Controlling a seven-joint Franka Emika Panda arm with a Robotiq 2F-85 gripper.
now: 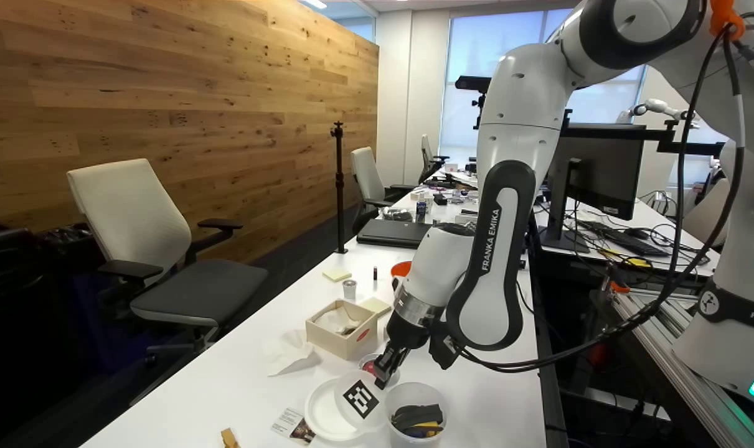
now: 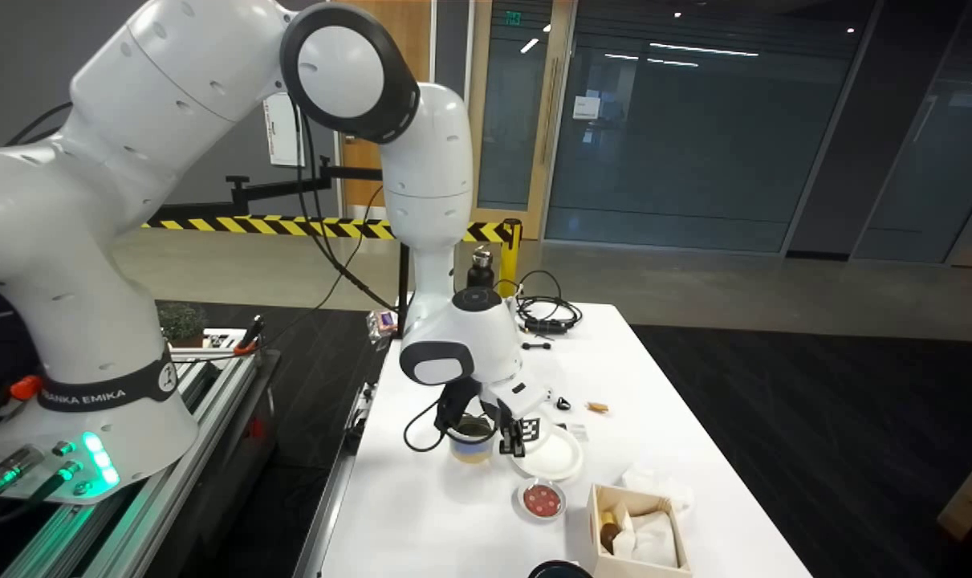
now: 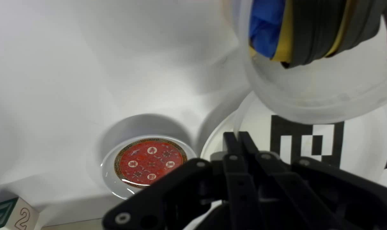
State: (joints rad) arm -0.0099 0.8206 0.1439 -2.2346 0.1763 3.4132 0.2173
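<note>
My gripper (image 3: 239,135) is shut on the edge of a translucent round lid (image 3: 361,134), whose rim runs between the two fingertips. A black-and-white square marker (image 1: 360,399) sits on the lid. In both exterior views the lid hangs tilted from the gripper (image 2: 512,440) over a white plate (image 2: 562,461); whether they touch I cannot tell. Close beside stands a clear tub (image 3: 308,113) with dark, yellow and blue items inside. A small dish with a red patterned face (image 3: 151,163) lies on the table to the left of the fingers in the wrist view.
A pale wooden box (image 1: 333,342) holding paper stands near the red dish, with crumpled tissue (image 1: 289,354) beside it. A lettered block (image 3: 17,215) shows at the wrist view's lower left corner. A printed card (image 1: 294,425) lies by the plate. Coiled cable (image 2: 548,315) lies at the table's end.
</note>
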